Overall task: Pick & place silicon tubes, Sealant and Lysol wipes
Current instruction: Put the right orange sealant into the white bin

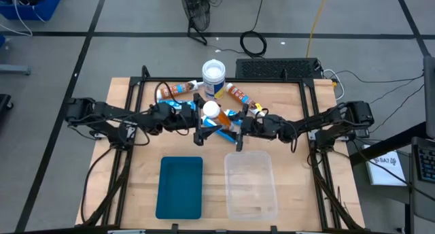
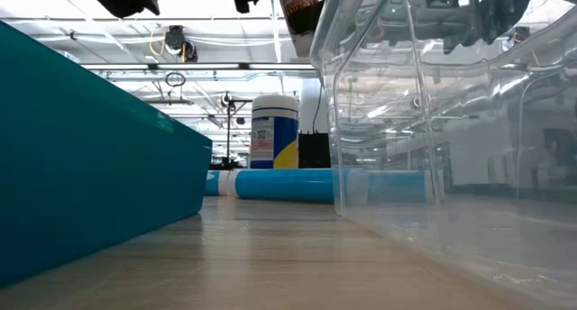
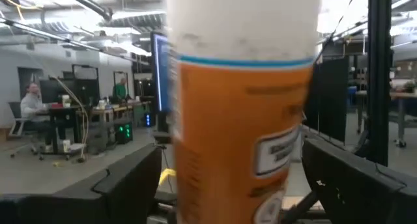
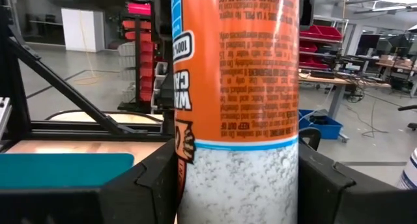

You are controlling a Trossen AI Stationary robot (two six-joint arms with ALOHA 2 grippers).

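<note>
Left pincer (image 1: 197,117) at table (image 1: 136,166) centre, raised off the surface, fingers (image 3: 130,185) wide apart either side of an orange tube (image 3: 241,120), white end uppermost in the left wrist view. Contact with the tube not discernible.

Right pincer (image 1: 238,122) just beside it, also raised, clamped on the same orange tube (image 4: 234,87); fingers (image 4: 150,185) pressed to both sides of the barrel.

Wipes (image 1: 213,78) upright near the far edge, behind both pincers, apart from them. Blue tube (image 2: 288,184) flat on the table beneath the pincers. Two more orange tubes (image 1: 178,90) lying either side of the wipes.

Teal tray (image 1: 180,207) and clear bin (image 1: 251,203) side by side at the near edge.
</note>
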